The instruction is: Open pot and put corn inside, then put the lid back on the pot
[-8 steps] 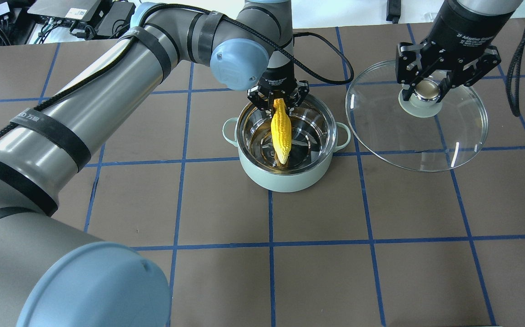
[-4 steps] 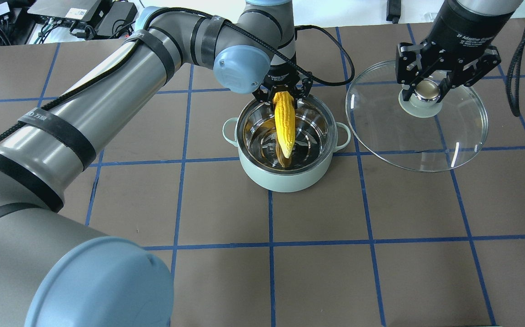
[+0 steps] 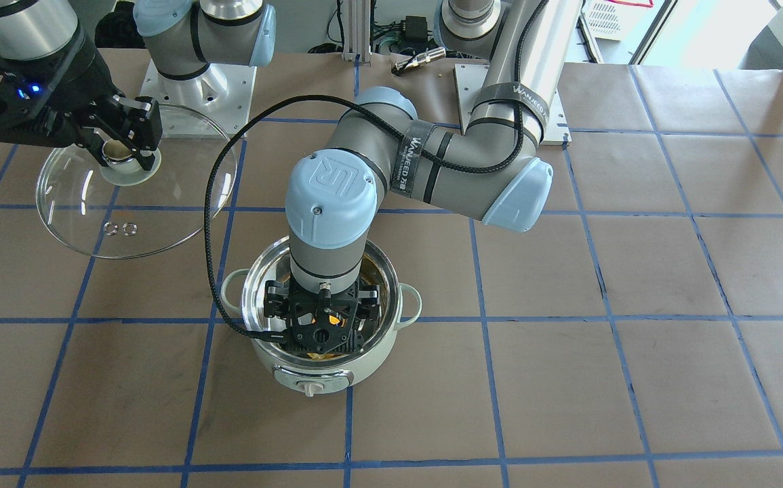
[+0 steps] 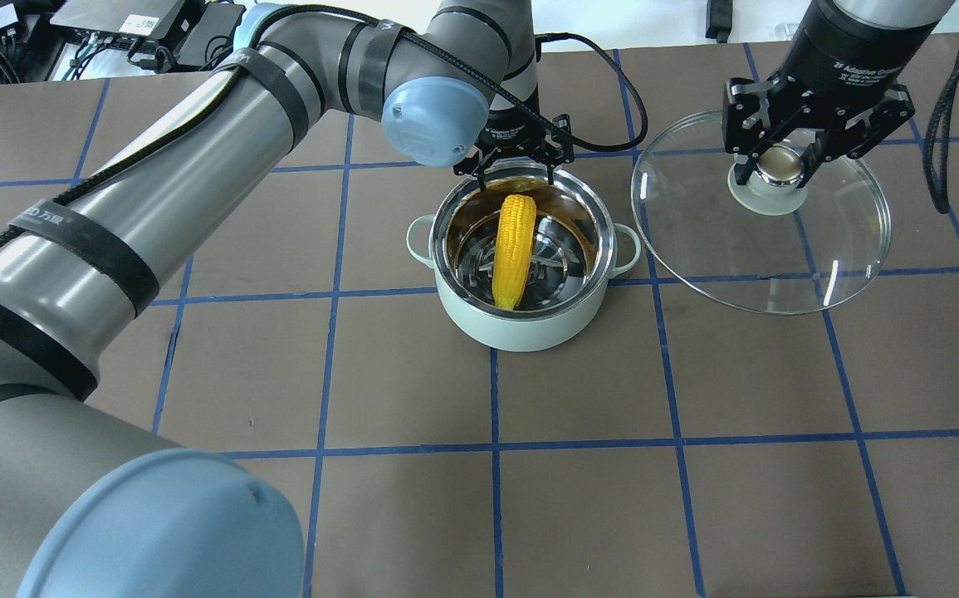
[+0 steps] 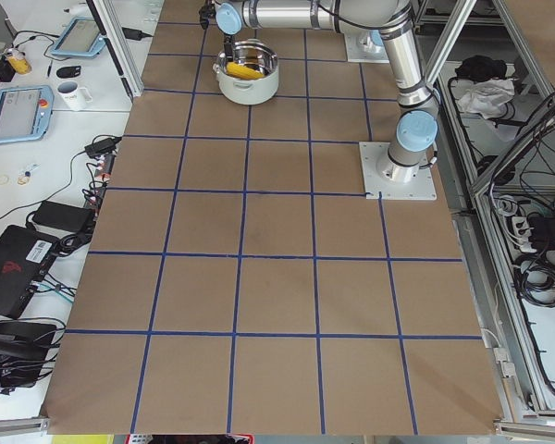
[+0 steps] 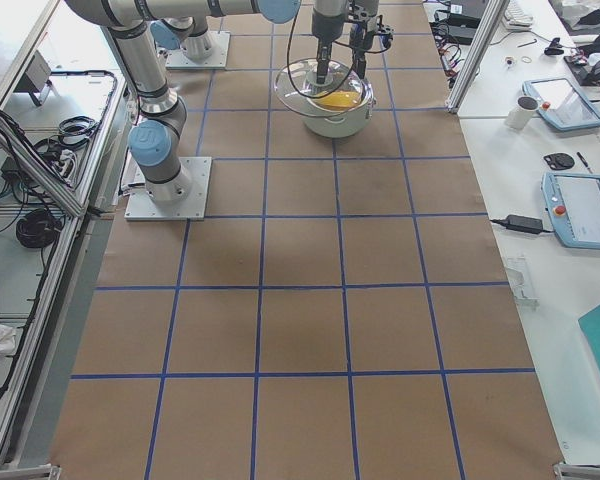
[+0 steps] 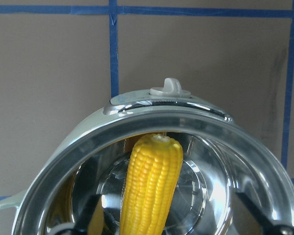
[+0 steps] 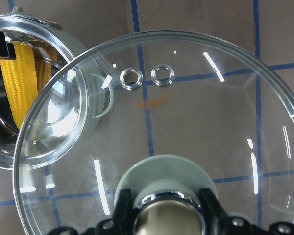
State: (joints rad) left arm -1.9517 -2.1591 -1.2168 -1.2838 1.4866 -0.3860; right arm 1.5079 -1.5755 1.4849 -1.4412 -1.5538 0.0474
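Observation:
The mint-green pot (image 4: 521, 332) stands open in the middle of the table. The yellow corn (image 4: 514, 249) lies loose inside it, leaning along the steel interior; it also shows in the left wrist view (image 7: 152, 186). My left gripper (image 4: 515, 170) is open and empty, just above the pot's far rim, with one finger (image 7: 264, 218) on each side of the corn. My right gripper (image 4: 780, 166) is shut on the brass knob of the glass lid (image 4: 778, 257) and holds it level in the air to the right of the pot. From the front the left gripper (image 3: 323, 325) hides most of the corn.
The table is brown board with a grid of blue tape lines (image 4: 496, 440). The left arm's black cable (image 3: 211, 224) loops over the pot's side. The arm bases (image 3: 194, 88) stand at the table's back. Tablets and a mug (image 6: 525, 110) sit on a side bench.
My left gripper has opened and let go of the corn, which dropped from a steep tilt to lie in the pot. The gripper drew back toward the far rim. The right arm and lid have not moved.

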